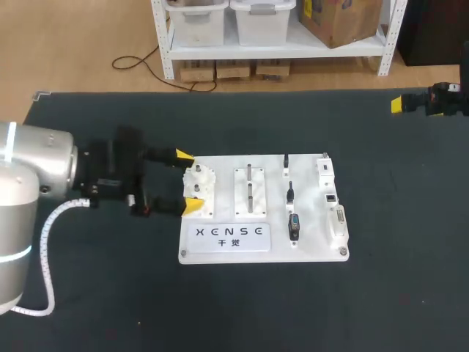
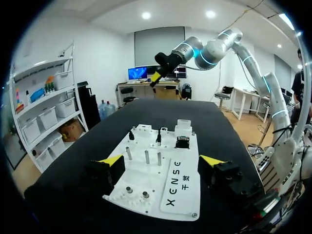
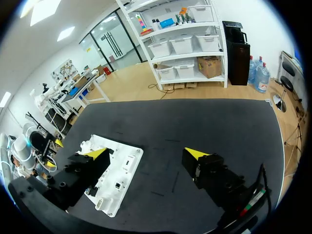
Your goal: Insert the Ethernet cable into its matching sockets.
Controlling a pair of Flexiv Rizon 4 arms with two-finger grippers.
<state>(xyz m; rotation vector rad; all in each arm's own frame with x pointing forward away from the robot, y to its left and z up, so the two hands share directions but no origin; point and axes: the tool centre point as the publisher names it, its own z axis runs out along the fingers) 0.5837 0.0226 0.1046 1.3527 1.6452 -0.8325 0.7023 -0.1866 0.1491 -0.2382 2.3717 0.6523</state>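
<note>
A white practice board (image 1: 315, 246) lies mid-table, with white socket blocks (image 1: 331, 196) along its right side. Three short black plugs (image 1: 294, 226) stand in a column left of them; I cannot tell which is the Ethernet one. My left gripper (image 1: 187, 181) is open at the board's left edge, its yellow tips straddling a small white fixture (image 1: 198, 180). In the left wrist view, the left gripper (image 2: 162, 161) is open over the board (image 2: 146, 181) with nothing held. My right gripper (image 1: 399, 104) hovers at the table's far right, well away from the board. In its own view the right gripper (image 3: 146, 153) is open and empty above the black mat.
Three metal pegs (image 1: 250, 185) stand on the board's middle plate, with a printed label plate (image 1: 229, 236) in front. The black mat (image 1: 381, 293) spreads around the board. The left arm's white cable loop (image 1: 45, 249) hangs at the near left.
</note>
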